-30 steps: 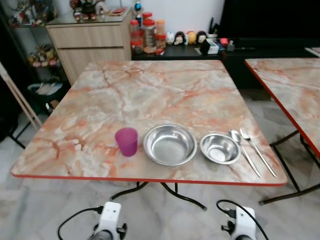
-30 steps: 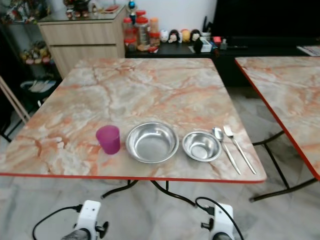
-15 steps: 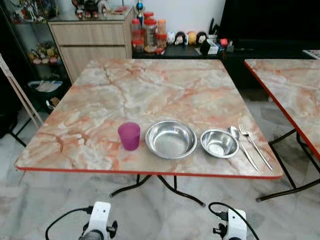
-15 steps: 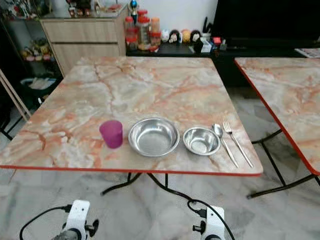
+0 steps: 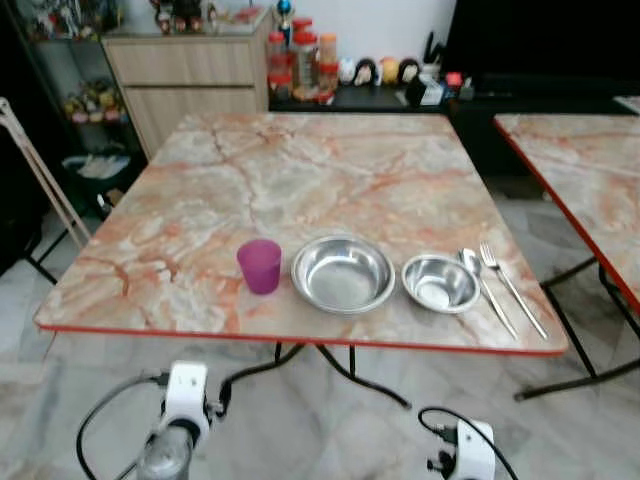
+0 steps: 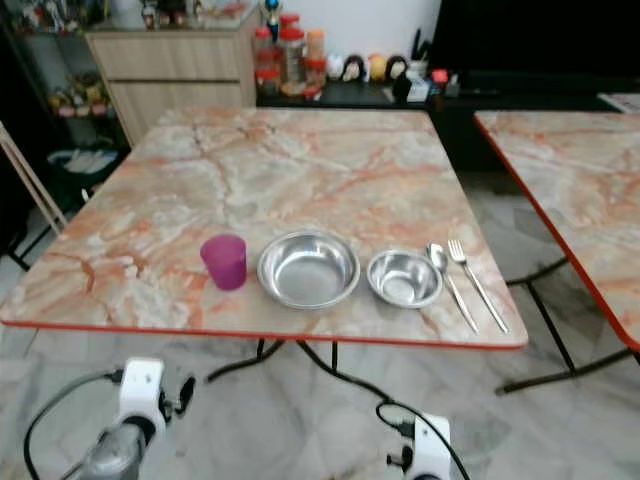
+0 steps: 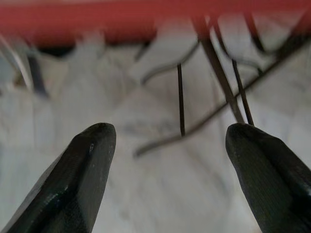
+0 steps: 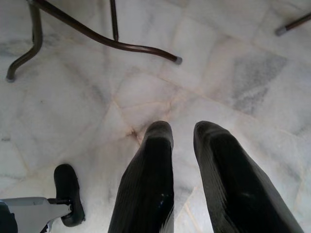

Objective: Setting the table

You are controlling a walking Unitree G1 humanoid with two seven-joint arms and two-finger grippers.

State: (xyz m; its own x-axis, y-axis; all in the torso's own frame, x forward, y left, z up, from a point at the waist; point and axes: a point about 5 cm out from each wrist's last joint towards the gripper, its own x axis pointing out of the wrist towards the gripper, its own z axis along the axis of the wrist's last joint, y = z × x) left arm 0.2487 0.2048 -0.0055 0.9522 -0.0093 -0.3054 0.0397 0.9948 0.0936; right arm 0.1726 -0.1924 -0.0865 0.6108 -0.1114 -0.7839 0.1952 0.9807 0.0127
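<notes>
We stand before a marble-patterned table (image 5: pixel 300 170) with a red edge, on a pale marble floor (image 8: pixel 146 97). Along its near side sit a purple cup (image 5: pixel 260 266), large steel bowl (image 5: pixel 342 273), small steel bowl (image 5: pixel 440 283), spoon (image 5: pixel 484 285) and fork (image 5: pixel 512 289). Our left gripper (image 7: pixel 170 145) is spread wide and empty; our right gripper (image 8: pixel 182 133) is nearly closed, holding nothing.

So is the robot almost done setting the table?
It looks only just begun. The purple cup, big steel bowl, small steel bowl, spoon and fork sit in a neat row near the front edge of the marble table. Nothing is in hand: the left gripper is open and empty, the right gripper points at the floor, almost shut.
</notes>
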